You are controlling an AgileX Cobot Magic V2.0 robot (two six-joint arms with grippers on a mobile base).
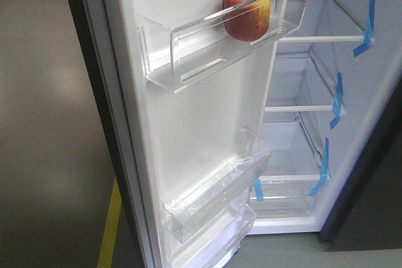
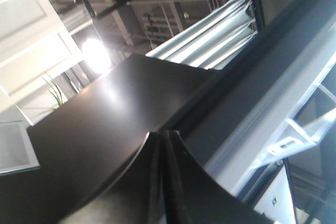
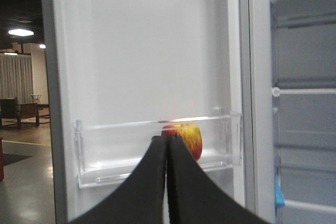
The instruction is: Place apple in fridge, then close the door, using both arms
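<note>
In clear plastic door bin (image 1: 188, 61): round red-yellow apple (image 1: 246, 14). L gripper (image 2: 164, 148), R gripper (image 3: 167, 148) clenched, empty; L not yet against dark grey door (image 2: 105, 124), so push slowly.

One apple (image 1: 246, 14), three door bins (image 1: 188, 54), four tape strips (image 1: 367, 20)

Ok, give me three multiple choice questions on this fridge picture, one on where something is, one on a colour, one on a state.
1. Where is the apple? A. inner shelf B. top door bin C. floor
2. What colour are the tape strips? A. red B. blue C. green
3. How is the fridge door? A. open B. shut C. taken off
Answers: 1 B, it sits behind the bin's clear wall; 2 B, every strip is blue; 3 A, it stands swung wide.
</note>
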